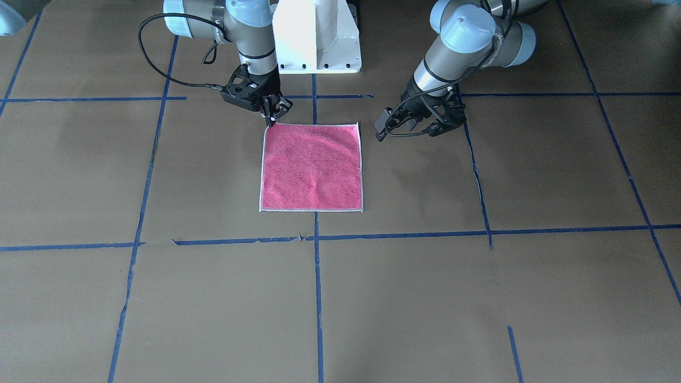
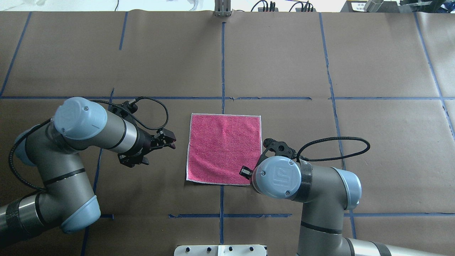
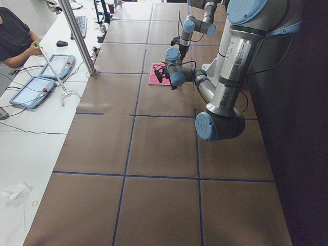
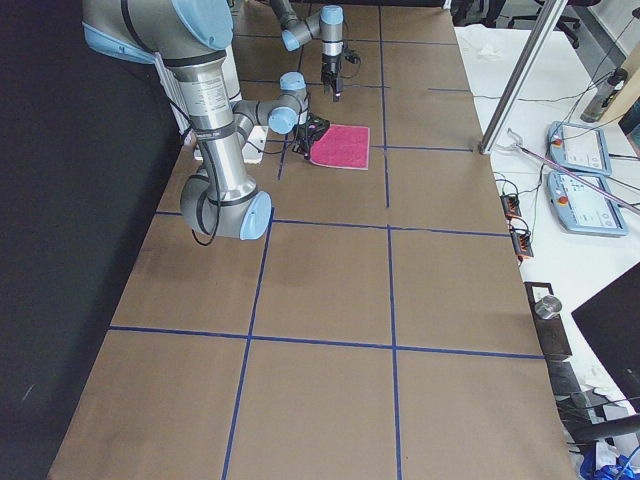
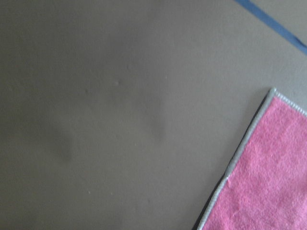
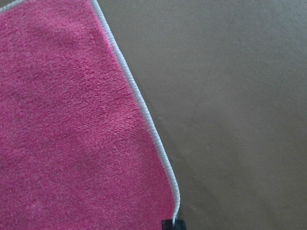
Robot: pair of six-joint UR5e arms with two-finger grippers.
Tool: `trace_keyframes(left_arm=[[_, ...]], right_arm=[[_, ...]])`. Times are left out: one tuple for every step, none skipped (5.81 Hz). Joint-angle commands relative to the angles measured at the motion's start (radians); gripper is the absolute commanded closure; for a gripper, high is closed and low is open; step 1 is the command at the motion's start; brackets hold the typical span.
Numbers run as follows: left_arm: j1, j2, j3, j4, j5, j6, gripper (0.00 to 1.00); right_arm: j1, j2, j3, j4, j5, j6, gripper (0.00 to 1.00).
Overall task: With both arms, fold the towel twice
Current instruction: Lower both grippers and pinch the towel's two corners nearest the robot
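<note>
My right end effector (image 1: 271, 121) has its fingers pinched together on the towel (image 1: 312, 167) at one base-side corner. My left end effector (image 1: 380, 130) stands parted and empty just beside the other. The towel lies flat, pink face up, square to the blue tape lines (image 1: 317, 298) on the brown bench (image 1: 479, 292).

Brown table (image 1: 425, 298), blue tape lines (image 1: 318, 298), white desk (image 3: 31, 154)

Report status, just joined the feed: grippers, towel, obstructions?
Left gripper open beside towel, just off its robot-side corner. Right gripper tips at the other robot-side corner, grip unconfirmed. Towel flat, pink up, unfolded. Nothing seen blocking either arm.
</note>
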Motion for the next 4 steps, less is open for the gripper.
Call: trace_keyframes(left_arm=[[0.121,-0.066,0.002,0.096,0.096,-0.064,0.06],[0.166,-0.071,0.019,0.099,0.15,-0.067,0.1],[0.17,-0.091,0.049,0.1,0.155,-0.069,0.17],[0.171,-0.093,0.053,0.102,0.155,-0.072,0.37]], right_arm=[[0.0,-0.001,0.016,-0.003,0.002,0.0,1.0],[0.0,-0.001,0.016,-0.003,0.002,0.0,0.99],[0.0,-0.001,0.016,-0.003,0.004,0.0,0.99],[0.0,0.0,0.017,-0.003,0.004,0.0,0.99]])
